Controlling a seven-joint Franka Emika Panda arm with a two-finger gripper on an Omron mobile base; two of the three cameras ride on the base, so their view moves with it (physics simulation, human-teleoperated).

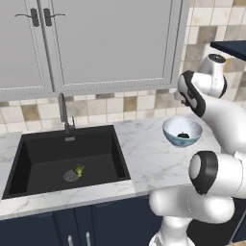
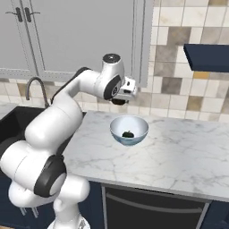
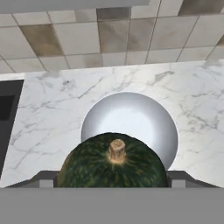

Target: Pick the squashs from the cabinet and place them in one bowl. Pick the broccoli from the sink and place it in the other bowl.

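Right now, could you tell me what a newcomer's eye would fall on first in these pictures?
First, the dark green squash held in the gripper, above a pale bowl on the marble counter. That bowl already has a small dark squash in it. Left of it, a little broccoli lies by the drain of the black sink.

Dark green round squash with tan stem stub (image 3: 114,161): stem facing camera in hand view, held between gripper (image 2: 119,101) fingers, directly above bowl.
Second small dark squash (image 2: 128,133): resting at bottom of pale blue round bowl (image 2: 117,127), below gripper, on white marble counter.
Bright green bushy broccoli floret (image 1: 79,169): lying on floor of black rectangular sink basin (image 1: 43,153), just beside round drain, well apart from gripper, to its left.
Dark navy flat shelf board (image 2: 206,57): on tiled wall, right of gripper and slightly higher.
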